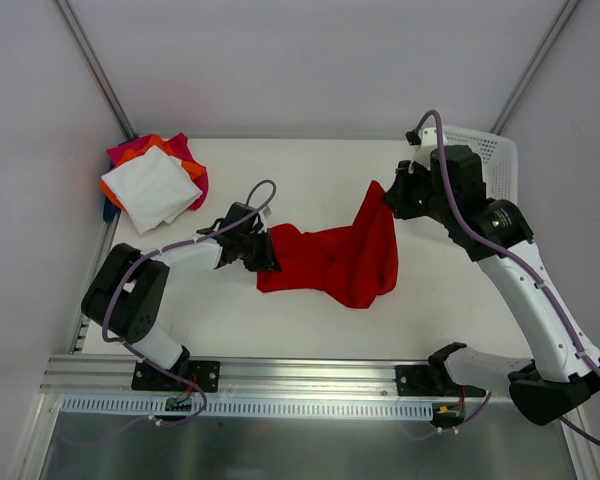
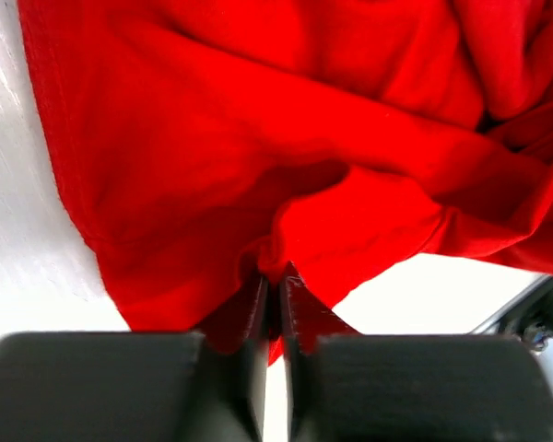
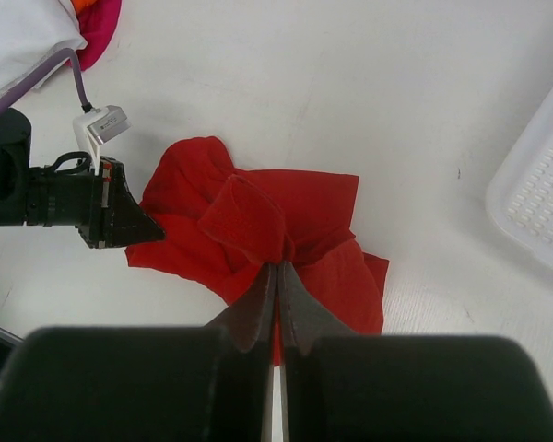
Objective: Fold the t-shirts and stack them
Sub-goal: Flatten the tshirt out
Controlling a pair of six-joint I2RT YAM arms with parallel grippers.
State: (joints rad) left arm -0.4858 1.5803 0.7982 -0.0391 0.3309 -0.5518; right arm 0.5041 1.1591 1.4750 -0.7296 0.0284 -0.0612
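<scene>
**A:** While both grippers pinch cloth, which step is this?

**B:** Spreading, I'd say. The red t-shirt [image 1: 330,262] lies crumpled mid-table [image 1: 310,180]. The left gripper [image 1: 270,254] is clamped on its left edge, and the right gripper [image 1: 388,196] is closed on a lifted corner.

**A:** Next?

**B:** Probably drawing the grips apart to flatten it, then folding it for the folded stack [image 1: 152,186].

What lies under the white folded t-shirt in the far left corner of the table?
Under the white t-shirt, edges of an orange t-shirt and a magenta t-shirt stick out, with a bit of blue cloth lowest. Their covered middles cannot be seen.
</scene>
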